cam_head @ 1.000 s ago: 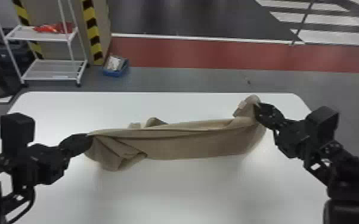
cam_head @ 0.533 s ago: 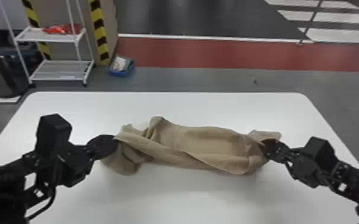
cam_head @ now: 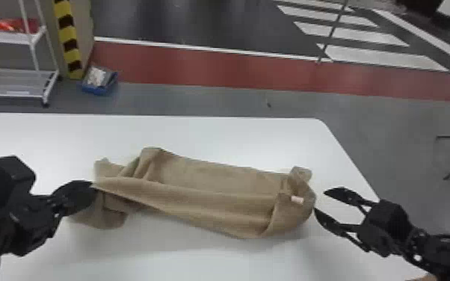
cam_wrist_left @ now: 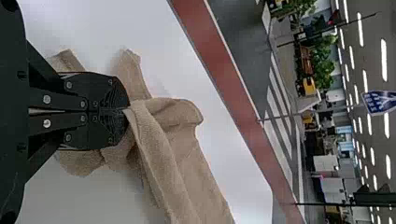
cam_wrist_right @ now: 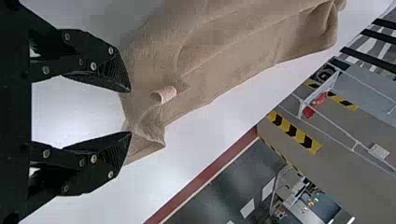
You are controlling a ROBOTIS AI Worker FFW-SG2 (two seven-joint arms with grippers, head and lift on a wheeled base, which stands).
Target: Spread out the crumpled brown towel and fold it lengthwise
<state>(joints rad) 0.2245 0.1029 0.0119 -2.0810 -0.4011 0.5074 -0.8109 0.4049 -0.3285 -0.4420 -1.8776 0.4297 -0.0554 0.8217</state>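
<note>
Brown towel [cam_head: 216, 179] lies rumpled across the tabletop [cam_head: 235, 136]; I see my left claw [cam_head: 92, 185] pinching the towel's left end, my right claw [cam_head: 320, 201] spread near the towel's right end.

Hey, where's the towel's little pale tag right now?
In the head view, the pale tag is on the brown towel's right end, beside the open right gripper.

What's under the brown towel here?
The white table, whose top shows past the edges of the towel. The stretch directly beneath the cloth is covered, so whether anything else is there cannot be seen.
</note>
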